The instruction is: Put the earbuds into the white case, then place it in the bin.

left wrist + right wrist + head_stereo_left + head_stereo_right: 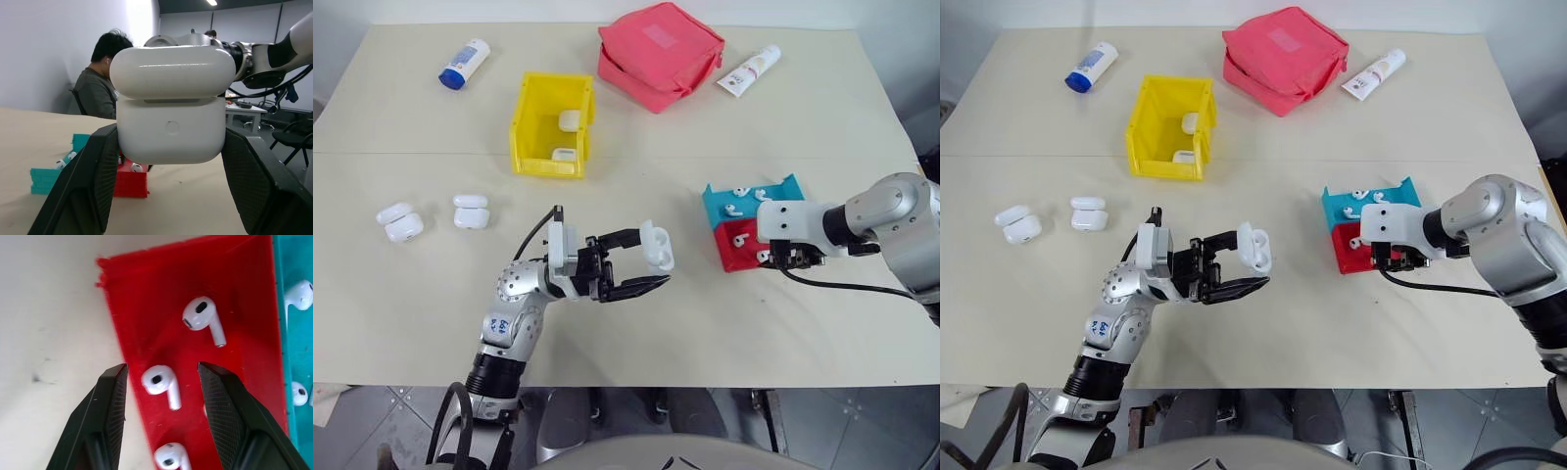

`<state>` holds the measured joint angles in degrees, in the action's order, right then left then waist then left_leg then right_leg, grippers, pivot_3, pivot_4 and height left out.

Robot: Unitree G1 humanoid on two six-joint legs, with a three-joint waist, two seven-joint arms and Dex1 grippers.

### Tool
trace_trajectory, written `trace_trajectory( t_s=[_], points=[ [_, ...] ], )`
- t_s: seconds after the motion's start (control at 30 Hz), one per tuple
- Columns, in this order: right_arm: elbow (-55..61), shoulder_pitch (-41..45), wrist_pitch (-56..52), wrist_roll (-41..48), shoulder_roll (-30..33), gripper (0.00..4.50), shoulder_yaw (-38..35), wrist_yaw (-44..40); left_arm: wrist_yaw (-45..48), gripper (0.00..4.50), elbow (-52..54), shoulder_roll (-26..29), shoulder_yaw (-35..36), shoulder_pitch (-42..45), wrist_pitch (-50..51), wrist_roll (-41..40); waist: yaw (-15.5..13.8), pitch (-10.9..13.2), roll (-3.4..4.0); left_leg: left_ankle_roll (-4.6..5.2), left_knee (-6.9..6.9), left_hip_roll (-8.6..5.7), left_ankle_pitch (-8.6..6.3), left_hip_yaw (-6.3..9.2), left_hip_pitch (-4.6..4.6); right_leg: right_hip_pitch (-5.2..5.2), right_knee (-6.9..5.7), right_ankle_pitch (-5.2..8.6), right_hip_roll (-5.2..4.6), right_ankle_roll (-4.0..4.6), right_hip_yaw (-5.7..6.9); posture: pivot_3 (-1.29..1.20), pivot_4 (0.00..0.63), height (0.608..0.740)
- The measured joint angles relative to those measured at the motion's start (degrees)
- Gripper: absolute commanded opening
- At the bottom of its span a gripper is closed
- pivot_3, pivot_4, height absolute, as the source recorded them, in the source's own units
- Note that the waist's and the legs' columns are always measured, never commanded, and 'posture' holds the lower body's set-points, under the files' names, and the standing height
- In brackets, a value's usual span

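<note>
Beige surface (705,323), office behind with a seated person (98,83) in the left wrist view. Left gripper (641,269) clamped on the white case (657,246) – held up off the surface, lid wide open. Right gripper (161,382) over the red tray (244,289), jaws apart and straddling one of the earbuds (159,381), not yet closed on it; more buds in the teal tray (783,191) beside it. Step in hand: earbud pick. Next needs a clean pinch on the bud, lift, then carry to the case – lid is already open wide enough. Yellow bin (533,127) sits well apart at the back, two cases already inside.
</note>
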<state>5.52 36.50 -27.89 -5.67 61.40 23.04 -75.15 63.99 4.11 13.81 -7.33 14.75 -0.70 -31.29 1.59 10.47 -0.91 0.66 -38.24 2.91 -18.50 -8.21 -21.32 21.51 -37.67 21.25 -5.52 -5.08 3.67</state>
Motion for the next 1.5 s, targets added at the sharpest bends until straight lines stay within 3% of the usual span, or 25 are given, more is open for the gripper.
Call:
trace_trajectory(
  t_s=[1.03,1.23,1.5],
  points=[
    [-4.29,1.53,7.08,-5.63,-1.46,2.34,0.58,-3.86,-0.71,2.78,2.4,0.83,0.07,-1.61,1.87,-0.02,-0.06,0.0,0.0,0.0,-0.06,-0.01,0.0,0.01,0.0,-0.04,-0.02,0.0,-0.01,0.0,0.02,0.0,0.15,0.74],
    [-5.16,1.59,8.02,-6.24,-1.47,0.48,0.58,-4.28,-0.97,2.78,2.46,0.86,0.07,-1.61,1.97,-0.02,-0.01,0.0,0.0,0.0,-0.08,0.0,0.0,0.02,0.01,-0.05,-0.04,0.0,-0.01,0.0,0.02,0.0,0.15,0.74],
    [-6.26,2.09,7.63,-6.57,-2.71,0.45,-0.08,-3.95,-1.34,2.78,3.11,1.47,0.15,-1.61,2.02,-0.02,0.0,0.0,0.0,0.0,-0.09,0.01,0.0,0.02,0.01,-0.05,-0.05,0.0,0.0,0.0,0.02,0.0,0.15,0.74]
  ],
)
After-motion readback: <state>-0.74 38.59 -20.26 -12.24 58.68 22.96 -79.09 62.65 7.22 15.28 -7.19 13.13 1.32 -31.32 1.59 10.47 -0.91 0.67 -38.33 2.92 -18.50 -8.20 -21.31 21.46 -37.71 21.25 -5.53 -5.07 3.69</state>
